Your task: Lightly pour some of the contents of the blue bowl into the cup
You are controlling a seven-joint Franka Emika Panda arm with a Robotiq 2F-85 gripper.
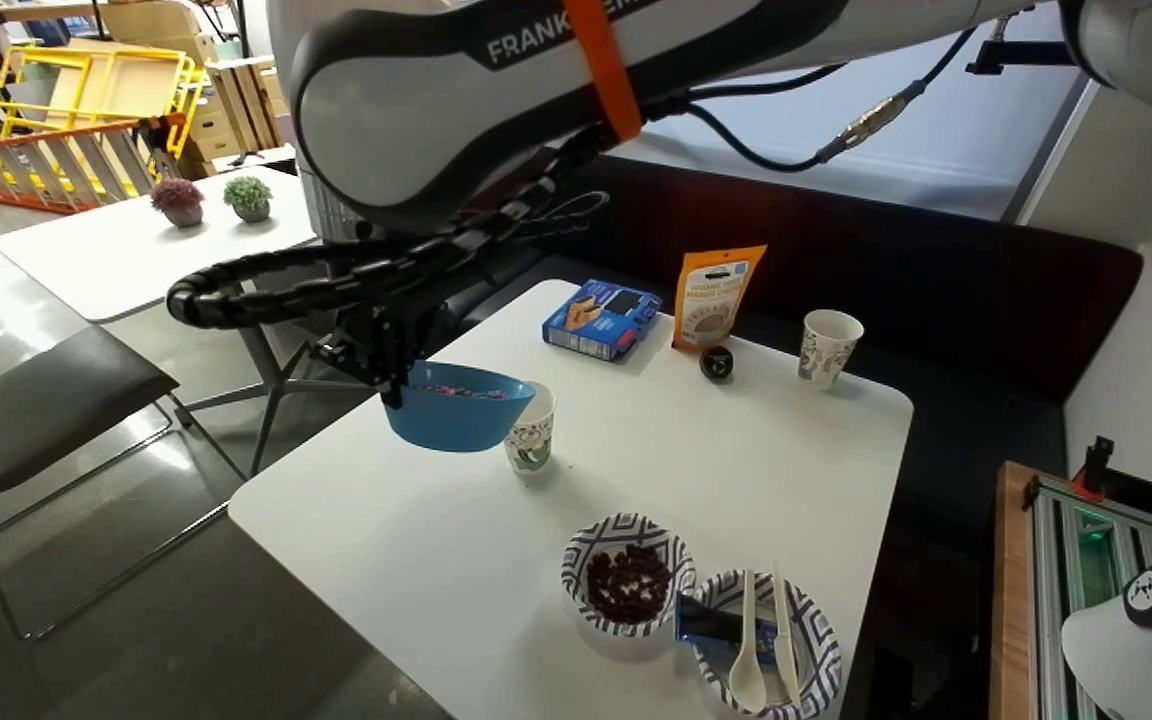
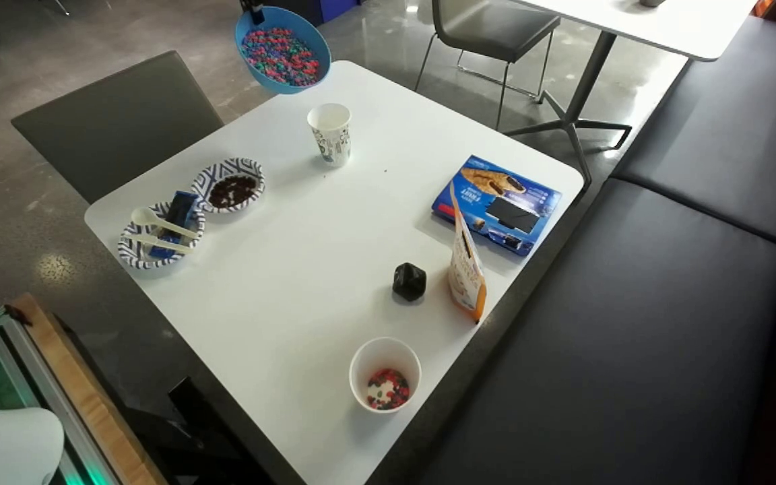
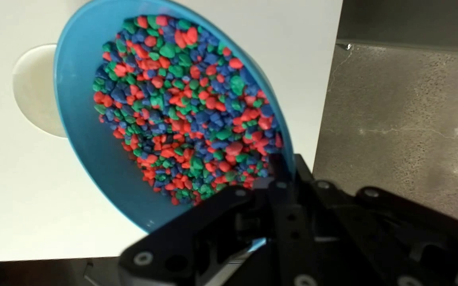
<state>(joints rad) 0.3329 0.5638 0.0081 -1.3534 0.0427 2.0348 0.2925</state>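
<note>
Holds the bowl point(image 1: 456, 422) clamped in the gripper point(image 3: 290, 169), seems at the aligning step before pouring, and should next tilt gently toward the cup point(image 2: 331, 138), ahead of the gripper.

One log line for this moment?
black pincer: shut on round blue plastic bowl | multicoloured pebble-like bits: inside | patterned white paper cup: upright nearby

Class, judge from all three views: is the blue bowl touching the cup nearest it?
Apart. In an exterior view, a strip of white tabletop shows between the lower edge of the blue bowl and the rim of the cup, with nothing bridging them.
</note>
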